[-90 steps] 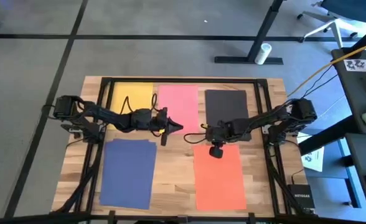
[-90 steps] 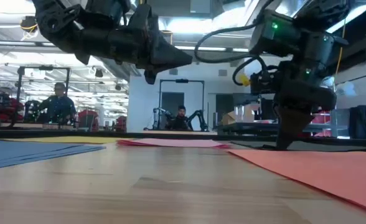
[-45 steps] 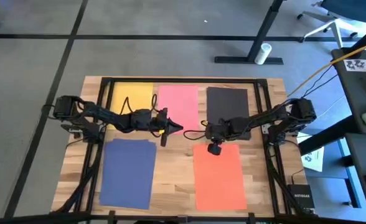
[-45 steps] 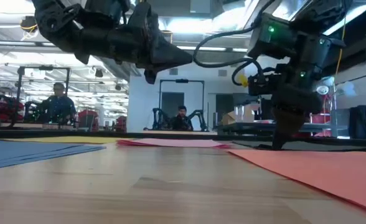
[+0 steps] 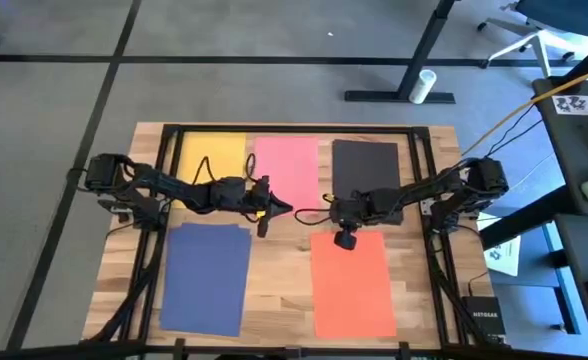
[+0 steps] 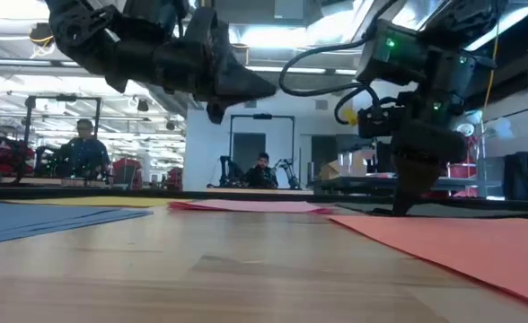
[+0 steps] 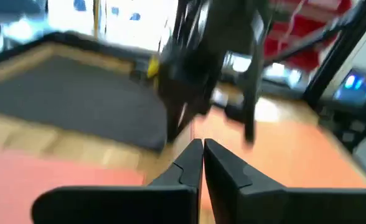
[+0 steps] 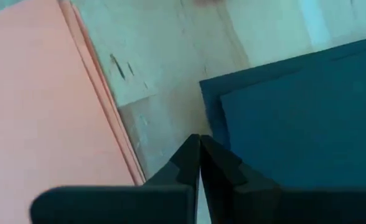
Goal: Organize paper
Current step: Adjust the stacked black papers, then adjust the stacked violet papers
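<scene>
Seen from above: five coloured stacks of paper on a wooden table (image 5: pixel 289 262). Yellow sheets (image 5: pixel 212 153) at eleven o'clock, pink sheets (image 5: pixel 289 165) at twelve, black sheets (image 5: pixel 366 168) at one, navy blue sheets (image 5: pixel 206 277) at seven, orange sheets (image 5: pixel 352 283) at five. Left gripper (image 5: pixel 282 209) raised over bare wood near the table's centre, just off the pink stack's near edge, fingers (image 7: pixel 186 163) pressed together with nothing between them. Right gripper (image 5: pixel 328 212) lowered close to the surface just to the three o'clock side of it, tip (image 6: pixel 406 208) apparently at or just above the wood beside the black stack's corner, though contact cannot be confirmed; fingers (image 8: pixel 192 158) likewise closed and empty. Likely risks, as judgement: left tip pointed toward the right gripper, right tip pointed down, and near enough to collide if either advances; closed fingers sliding under or across a thin edge and crumpling, folding or fanning a stack instead of squaring it; a low tip scraping the wood and dragging the black or orange corner out of line. Two people (image 6: pixel 84 148) far off in the room behind, well clear of the arms.
</scene>
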Controlling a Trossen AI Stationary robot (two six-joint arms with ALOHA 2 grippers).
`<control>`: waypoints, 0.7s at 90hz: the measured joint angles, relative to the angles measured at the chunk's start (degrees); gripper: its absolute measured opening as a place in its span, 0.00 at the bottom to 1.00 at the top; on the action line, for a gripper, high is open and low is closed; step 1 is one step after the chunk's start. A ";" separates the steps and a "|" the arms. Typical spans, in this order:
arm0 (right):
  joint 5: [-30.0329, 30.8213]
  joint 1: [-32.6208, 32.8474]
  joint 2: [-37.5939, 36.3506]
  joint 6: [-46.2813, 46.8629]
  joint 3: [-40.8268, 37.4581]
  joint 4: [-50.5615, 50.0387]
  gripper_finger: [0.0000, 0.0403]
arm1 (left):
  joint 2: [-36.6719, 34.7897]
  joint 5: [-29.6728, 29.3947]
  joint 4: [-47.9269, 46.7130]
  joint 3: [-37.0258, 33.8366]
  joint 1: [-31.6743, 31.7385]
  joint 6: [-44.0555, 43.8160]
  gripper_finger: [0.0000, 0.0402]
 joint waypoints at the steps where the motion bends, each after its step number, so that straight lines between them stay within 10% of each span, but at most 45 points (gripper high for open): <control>1: -0.11 0.01 0.00 0.00 0.00 0.05 0.00 | -0.18 0.32 -0.96 0.00 0.00 0.20 0.00; 22: -5.59 2.24 0.00 -1.57 1.75 6.74 0.00 | -6.70 7.38 -23.09 0.02 -3.09 1.95 0.00; 63: -7.46 2.84 3.73 -4.14 9.85 13.38 0.00 | -17.09 -1.80 -67.46 0.02 -24.87 -15.94 0.00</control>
